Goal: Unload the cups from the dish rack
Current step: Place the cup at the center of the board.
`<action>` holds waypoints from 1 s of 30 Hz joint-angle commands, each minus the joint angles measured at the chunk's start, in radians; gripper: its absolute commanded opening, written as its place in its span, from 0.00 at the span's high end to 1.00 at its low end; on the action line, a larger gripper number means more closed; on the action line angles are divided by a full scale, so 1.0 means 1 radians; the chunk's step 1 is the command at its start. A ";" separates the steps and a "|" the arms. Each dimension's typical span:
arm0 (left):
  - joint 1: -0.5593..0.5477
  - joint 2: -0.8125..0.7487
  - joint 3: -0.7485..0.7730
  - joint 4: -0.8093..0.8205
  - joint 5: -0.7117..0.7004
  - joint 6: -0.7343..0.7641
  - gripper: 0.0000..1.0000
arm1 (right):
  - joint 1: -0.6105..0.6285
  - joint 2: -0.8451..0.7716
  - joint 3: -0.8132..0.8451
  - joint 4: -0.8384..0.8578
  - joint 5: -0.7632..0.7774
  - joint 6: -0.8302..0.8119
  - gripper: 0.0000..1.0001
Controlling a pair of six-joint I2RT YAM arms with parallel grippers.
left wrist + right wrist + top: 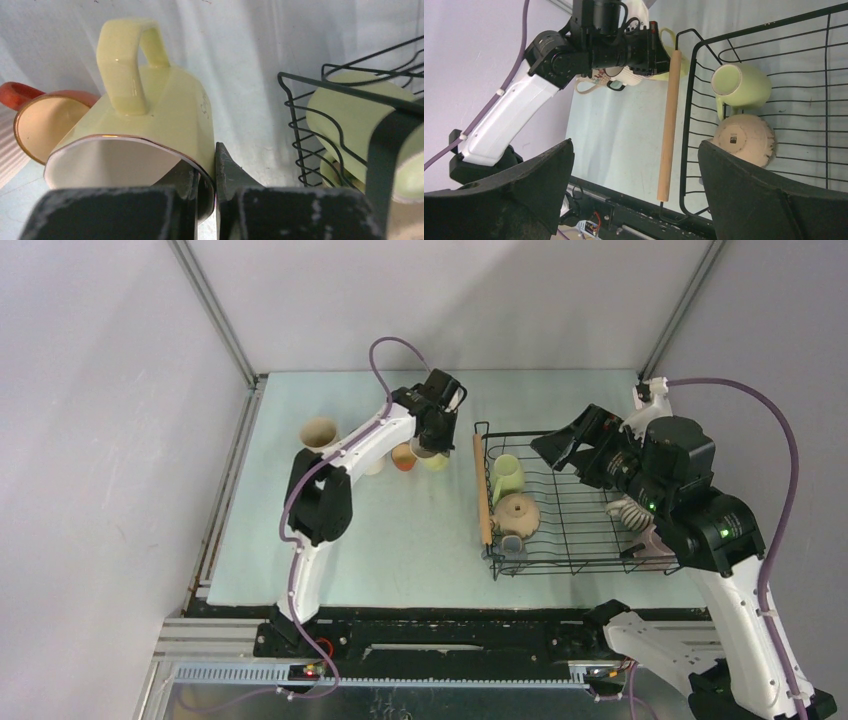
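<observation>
My left gripper [428, 443] is shut on the rim of a pale yellow cup [437, 462], left of the dish rack [590, 565]. In the left wrist view one finger is inside the pale yellow cup [150, 120] and one outside, at my left gripper [215, 172]. An orange-red cup [403, 457] touches its side. A yellow-green cup [507, 477], an upturned tan cup [517, 513] and a grey cup [513, 548] lie in the rack. My right gripper [565, 445] hovers open over the rack's far side; through my right gripper [636, 145] I see the yellow-green cup [741, 87] and the tan cup [744, 140].
A tan cup [320, 433] stands upright far left on the table, a pale one [373, 466] under the left arm. The rack's wooden handle [481, 490] runs along its left side. A cream ribbed cup [628, 511] shows partly under the right arm.
</observation>
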 commanded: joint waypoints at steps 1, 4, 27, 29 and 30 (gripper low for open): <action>-0.001 0.017 0.125 0.018 -0.037 0.039 1.00 | -0.001 -0.010 0.010 -0.002 0.007 -0.005 0.00; -0.003 0.039 0.140 0.013 -0.041 0.044 1.00 | -0.001 -0.013 0.009 -0.006 0.007 -0.007 0.00; -0.028 0.136 0.245 -0.028 -0.070 0.058 0.71 | -0.001 -0.029 0.027 -0.054 0.013 -0.023 0.00; -0.028 0.130 0.253 -0.027 -0.069 0.061 0.67 | 0.000 -0.028 0.026 -0.056 0.011 -0.022 0.00; -0.028 0.128 0.262 -0.030 -0.070 0.065 0.65 | -0.001 -0.028 0.026 -0.057 0.010 -0.022 0.00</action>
